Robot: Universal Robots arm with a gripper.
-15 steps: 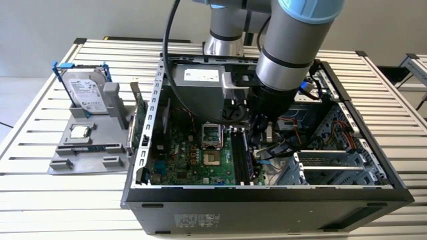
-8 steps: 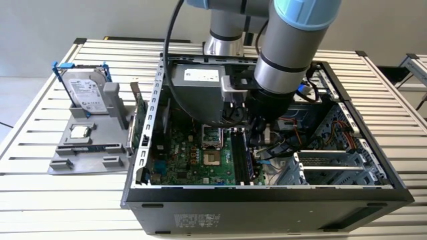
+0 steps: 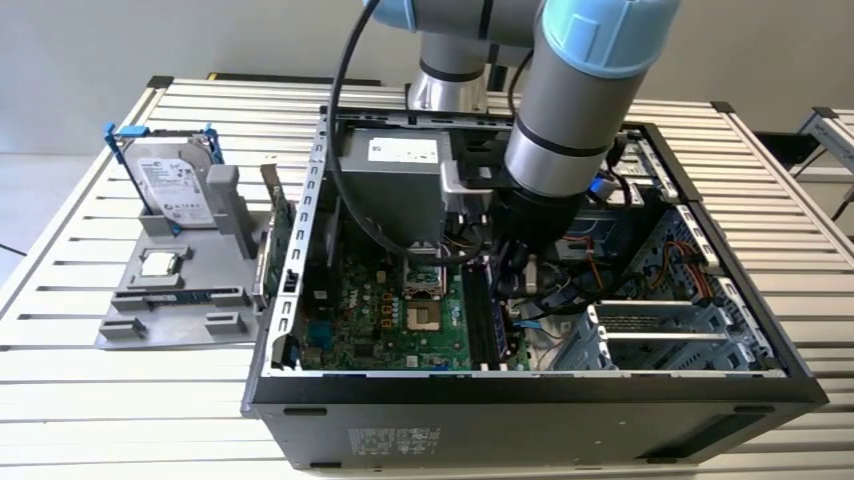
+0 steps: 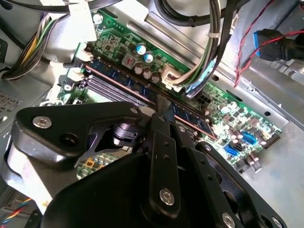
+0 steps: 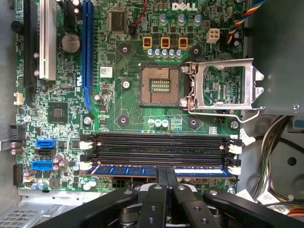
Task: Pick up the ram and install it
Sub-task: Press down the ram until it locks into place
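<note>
The ram (image 5: 118, 170) is a long blue stick standing edge-down in the memory slot closest to the gripper, beside three empty black slots (image 5: 156, 147) on the motherboard. In the second wrist view the ram (image 4: 194, 116) runs diagonally across the board. My gripper (image 5: 166, 176) sits over the stick's middle, its two black fingers (image 4: 161, 107) drawn close together on the top edge. In the exterior view the gripper (image 3: 518, 300) is deep inside the open computer case (image 3: 534, 385), hanging from the arm.
An open processor socket (image 5: 161, 85) with its raised metal frame lies beyond the slots. Cable bundles (image 4: 209, 52) hang close to the gripper. Outside the case, a grey fixture (image 3: 174, 300) carries a hard drive in a blue frame (image 3: 174, 185) and a green expansion card (image 3: 280, 240).
</note>
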